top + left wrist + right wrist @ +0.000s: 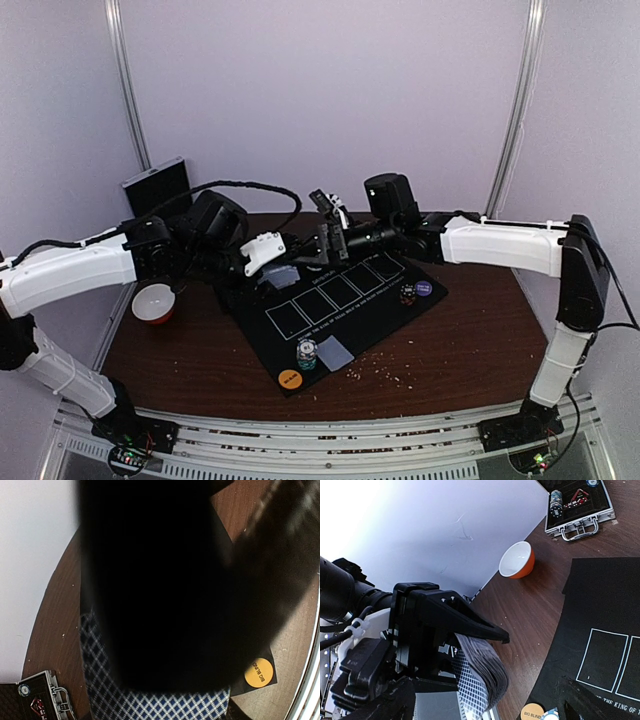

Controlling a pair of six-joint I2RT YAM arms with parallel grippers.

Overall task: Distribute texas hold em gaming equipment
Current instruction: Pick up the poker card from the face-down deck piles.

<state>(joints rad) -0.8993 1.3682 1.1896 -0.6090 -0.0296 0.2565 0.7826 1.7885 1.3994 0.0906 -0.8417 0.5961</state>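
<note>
Left pincer (284, 262) clamped on card deck (481, 674), blue-white diamond-patterned backs, fanned; right pincer (325, 228) apart.

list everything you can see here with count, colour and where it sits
mat: 1, black with white card boxes, table centre
deck of cards: 1, blue-checked backs, in the left gripper
loose card: 1, grey-blue, near edge of mat
chip stacks: 2, multicoloured, one beside the loose card, one at mat's right end
orange disc: 1, mat's near corner
purple disc: 1, beside the right stack
bowl: 1, red outside, white inside, left of mat
case: 1, silver, open, far left
table: 1, brown
left gripper: black, shut on the deck
right gripper: black, open, over mat's far edge
</note>
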